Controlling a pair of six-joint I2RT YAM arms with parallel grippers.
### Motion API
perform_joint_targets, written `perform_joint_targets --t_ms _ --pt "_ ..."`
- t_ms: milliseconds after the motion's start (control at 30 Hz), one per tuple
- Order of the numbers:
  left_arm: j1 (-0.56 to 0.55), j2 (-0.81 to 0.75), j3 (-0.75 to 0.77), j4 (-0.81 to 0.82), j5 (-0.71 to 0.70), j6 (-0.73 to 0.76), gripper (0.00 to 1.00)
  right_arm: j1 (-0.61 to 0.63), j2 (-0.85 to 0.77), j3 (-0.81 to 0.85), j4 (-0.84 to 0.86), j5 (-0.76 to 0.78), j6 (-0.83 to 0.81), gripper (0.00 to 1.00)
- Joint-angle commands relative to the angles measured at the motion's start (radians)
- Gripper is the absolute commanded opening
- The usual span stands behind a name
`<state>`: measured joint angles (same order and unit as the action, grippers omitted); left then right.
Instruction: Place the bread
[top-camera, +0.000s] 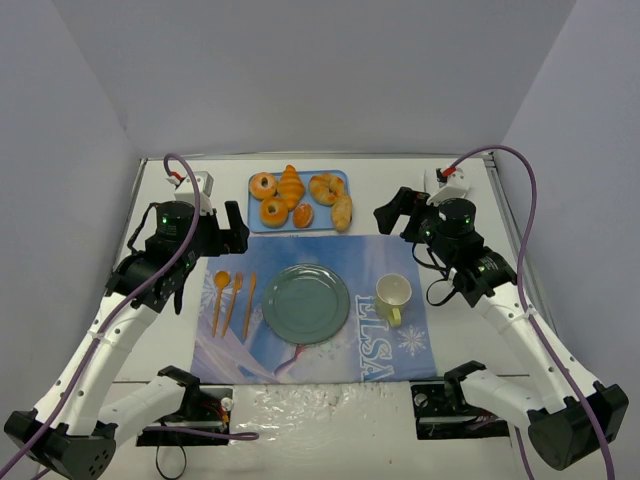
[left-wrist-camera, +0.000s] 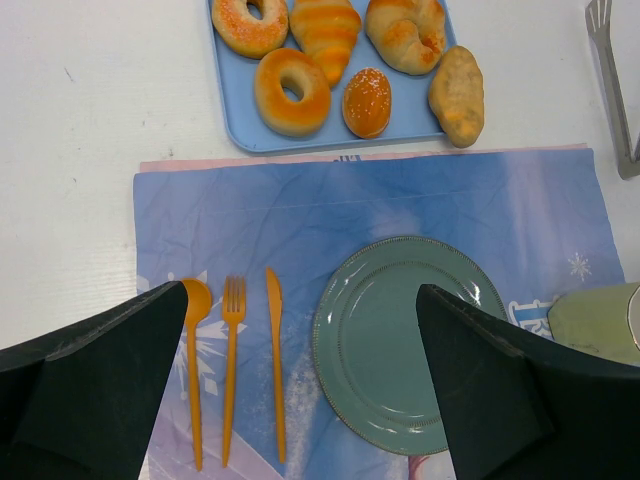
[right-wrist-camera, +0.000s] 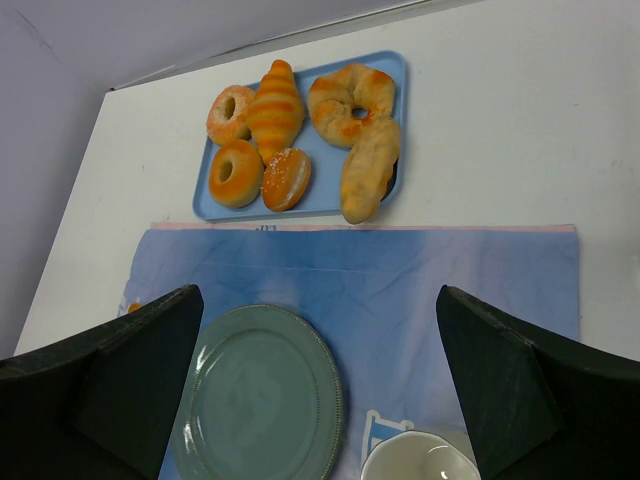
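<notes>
The bread (top-camera: 342, 212) (left-wrist-camera: 457, 95) (right-wrist-camera: 369, 170), a smooth long golden-brown roll, lies on the right end of the blue tray (top-camera: 339, 178) (left-wrist-camera: 235, 125) (right-wrist-camera: 396, 68) at the back. A green plate (top-camera: 306, 303) (left-wrist-camera: 390, 340) (right-wrist-camera: 260, 395) sits bare in the middle of the blue placemat. My left gripper (top-camera: 234, 226) (left-wrist-camera: 302, 292) hovers open to the left of the tray, above the mat's far left corner. On the other side, my right gripper (top-camera: 393, 213) (right-wrist-camera: 320, 293) hangs open just right of the tray. Neither holds anything.
The tray also carries two ring pastries (top-camera: 263, 185), a striped croissant (top-camera: 291, 185), a small round bun (top-camera: 303, 214) and a twisted pastry (top-camera: 325, 187). An orange spoon, fork and knife (top-camera: 233, 297) lie left of the plate. A pale cup (top-camera: 393, 295) stands to its right.
</notes>
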<state>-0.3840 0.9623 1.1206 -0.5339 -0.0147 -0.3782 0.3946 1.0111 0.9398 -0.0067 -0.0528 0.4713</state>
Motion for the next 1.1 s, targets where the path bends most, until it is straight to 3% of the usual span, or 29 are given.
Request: perform_joint_targets --t_ms 0,267,700,933,1067 --pt "0.010 0.000 0.018 0.063 0.007 -0.001 0.96 0.007 -0.019 0.014 0.074 0.013 0.003 1.00" --pt "0.010 0.001 0.018 0.063 0.009 -0.002 0.97 0.007 0.011 0.061 0.041 0.049 -0.014 1.00" --pt "0.011 0.004 0.019 0.063 0.010 -0.002 0.96 -0.011 0.250 0.319 -0.104 0.394 -0.116 1.00" --pt "0.013 -0.004 0.024 0.059 0.012 -0.002 0.97 -0.247 0.454 0.433 -0.157 0.292 -0.115 1.00" --pt "0.017 -0.011 0.024 0.060 0.014 -0.003 0.97 -0.317 0.565 0.465 -0.163 0.284 -0.167 1.00"
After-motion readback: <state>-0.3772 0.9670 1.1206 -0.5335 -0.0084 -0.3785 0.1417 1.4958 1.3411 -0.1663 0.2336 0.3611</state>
